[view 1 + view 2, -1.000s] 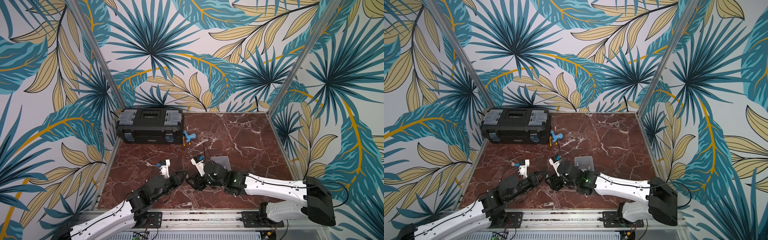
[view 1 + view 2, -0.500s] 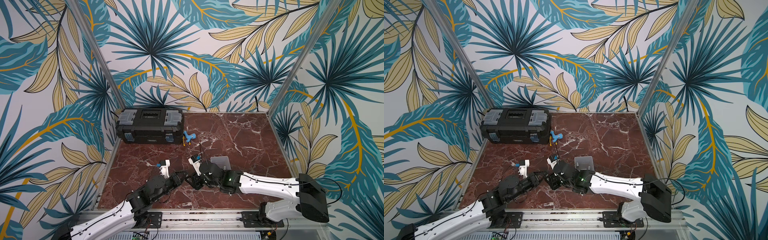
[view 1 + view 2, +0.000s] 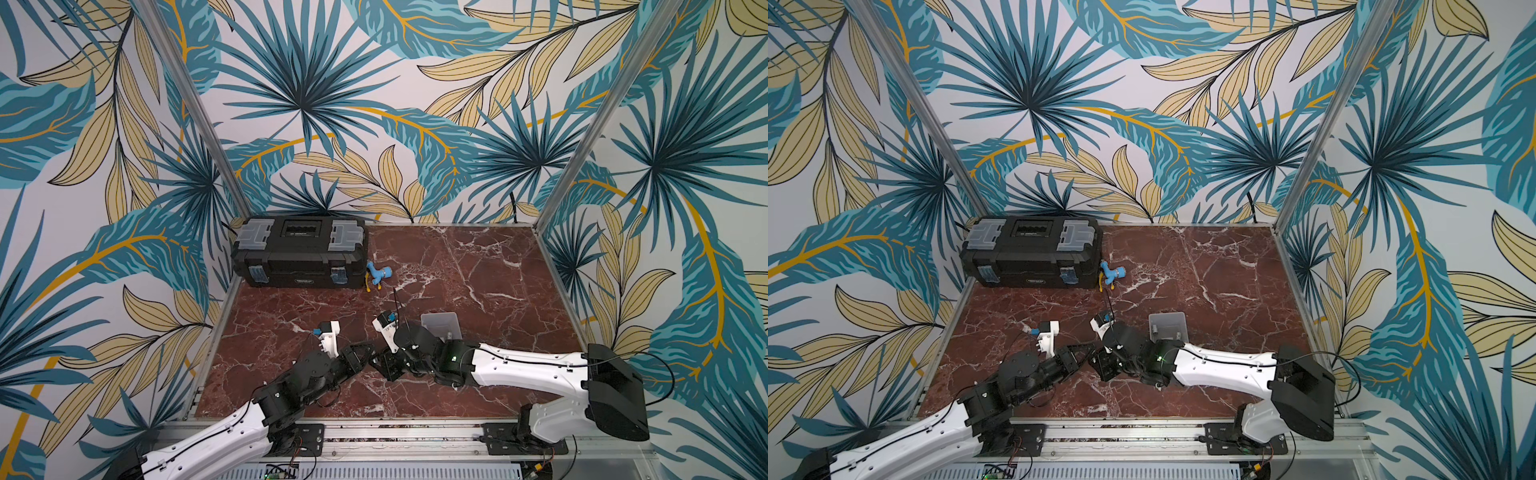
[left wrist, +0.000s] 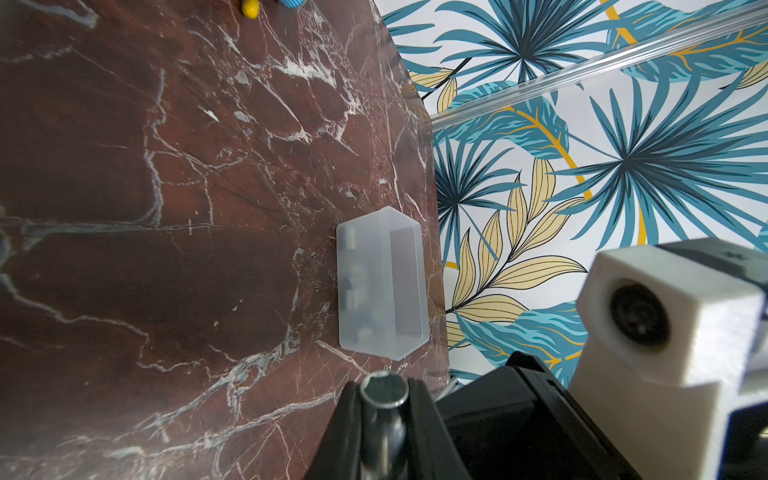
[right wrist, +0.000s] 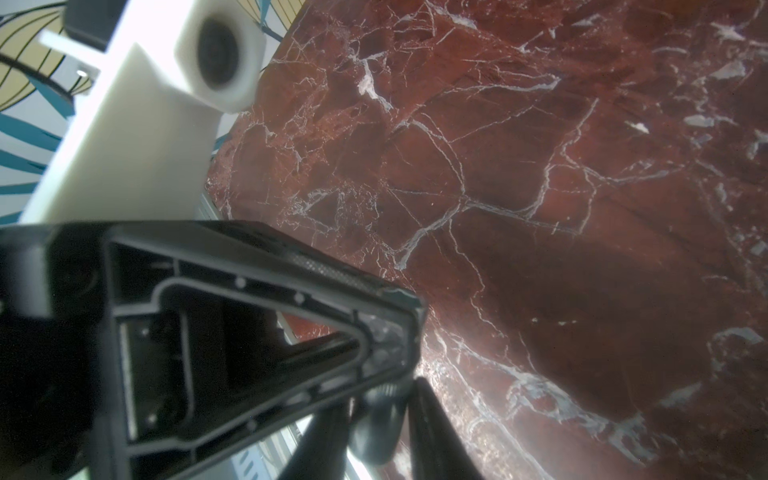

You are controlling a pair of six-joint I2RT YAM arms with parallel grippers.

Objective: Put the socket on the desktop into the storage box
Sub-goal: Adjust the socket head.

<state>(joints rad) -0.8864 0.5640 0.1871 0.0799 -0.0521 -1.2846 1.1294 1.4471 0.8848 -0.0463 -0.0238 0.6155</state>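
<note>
While gripped, the socket (image 4: pixel 383 392) points toward storage box (image 4: pixel 362 286).

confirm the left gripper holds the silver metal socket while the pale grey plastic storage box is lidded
The pale grey plastic storage box is lidless, open in both top views. The left gripper does hold the silver metal socket (left wrist view).

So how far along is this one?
Done: the socket looks lifted off the desktop. In hand: the left hand is shut on it and the right hand is still closing on it, apparently mid-handover. Left: release by the left hand, then carry to the storage box and drop it in.
</note>
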